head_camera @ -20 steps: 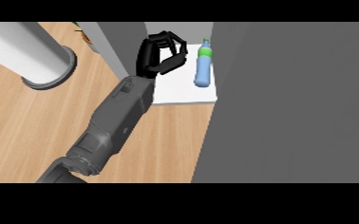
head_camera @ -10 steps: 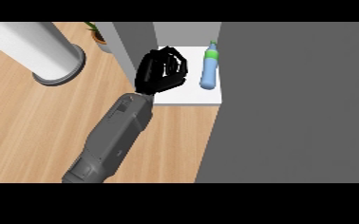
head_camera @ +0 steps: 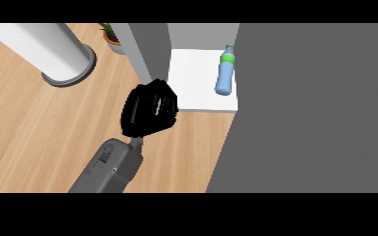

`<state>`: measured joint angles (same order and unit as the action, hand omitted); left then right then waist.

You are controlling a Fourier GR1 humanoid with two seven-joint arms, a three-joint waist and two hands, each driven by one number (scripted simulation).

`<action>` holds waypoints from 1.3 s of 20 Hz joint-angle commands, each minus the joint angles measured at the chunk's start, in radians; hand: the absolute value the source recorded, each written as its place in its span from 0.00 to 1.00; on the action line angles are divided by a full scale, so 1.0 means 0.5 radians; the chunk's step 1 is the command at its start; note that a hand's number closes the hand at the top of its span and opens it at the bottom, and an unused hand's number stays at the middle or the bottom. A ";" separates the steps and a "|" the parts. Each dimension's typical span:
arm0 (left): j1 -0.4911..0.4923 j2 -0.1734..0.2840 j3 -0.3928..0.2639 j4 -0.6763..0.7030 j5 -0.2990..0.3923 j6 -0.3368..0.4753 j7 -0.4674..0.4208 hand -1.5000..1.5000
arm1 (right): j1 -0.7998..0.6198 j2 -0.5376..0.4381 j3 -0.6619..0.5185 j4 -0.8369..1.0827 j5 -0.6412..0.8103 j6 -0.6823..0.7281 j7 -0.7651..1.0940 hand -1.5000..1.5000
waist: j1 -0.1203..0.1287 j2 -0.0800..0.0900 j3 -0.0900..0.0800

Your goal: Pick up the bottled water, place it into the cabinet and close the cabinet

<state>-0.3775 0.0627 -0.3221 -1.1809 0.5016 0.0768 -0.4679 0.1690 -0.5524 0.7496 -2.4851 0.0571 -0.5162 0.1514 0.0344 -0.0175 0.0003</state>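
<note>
Light is even and soft, with no clear source. The wooden floor [head_camera: 59, 125] reads bright and warm, and the white cabinet shelf [head_camera: 193, 80] is the brightest patch, without glare. The grey cabinet door [head_camera: 303, 110], right of the shelf, looks flat and dull. The black hand [head_camera: 151, 108] shows little inner detail.
</note>
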 commanded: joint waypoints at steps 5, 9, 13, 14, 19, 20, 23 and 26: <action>0.743 0.267 -0.122 -0.818 0.051 -0.044 0.115 1.00 | -0.125 -0.059 0.278 -0.251 -0.005 0.214 0.253 1.00 | 0.019 0.001 -0.003; 1.041 0.395 -0.090 -1.081 0.085 -0.068 0.095 1.00 | -0.220 0.007 0.414 -0.257 0.030 0.271 0.294 1.00 | -0.011 0.008 -0.003; 1.224 0.483 -0.032 -1.246 0.120 -0.120 0.043 1.00 | -0.436 0.159 0.461 -0.229 0.048 0.254 0.562 1.00 | 0.003 0.007 -0.011; 1.317 0.554 -0.026 -1.313 0.131 -0.176 0.038 1.00 | -0.477 0.189 0.420 -0.221 0.035 0.238 0.611 1.00 | 0.009 0.008 -0.011; 1.550 0.700 0.154 -1.528 0.235 -0.253 0.015 1.00 | -0.753 0.392 0.249 -0.127 0.015 0.195 0.814 1.00 | -0.002 0.020 -0.008; 1.514 0.654 0.125 -1.553 0.240 -0.199 0.072 1.00 | -0.884 0.505 0.273 -0.003 0.061 0.197 0.835 1.00 | -0.011 0.023 -0.008; 1.647 0.743 0.243 -1.645 0.313 -0.291 0.039 1.00 | -1.115 0.761 0.295 0.229 0.183 0.152 0.962 1.00 | -0.016 0.023 -0.008; 1.757 0.744 0.281 -1.619 0.318 -0.382 -0.044 1.00 | -1.403 1.015 0.095 0.427 0.176 0.159 1.161 1.00 | -0.019 0.028 -0.007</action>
<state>0.4553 0.4223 -0.2212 -1.9868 0.6400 -0.0768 -0.4660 -0.3729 -0.2061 0.8402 -2.3767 0.1188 -0.4286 0.6406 0.0287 -0.0073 -0.0033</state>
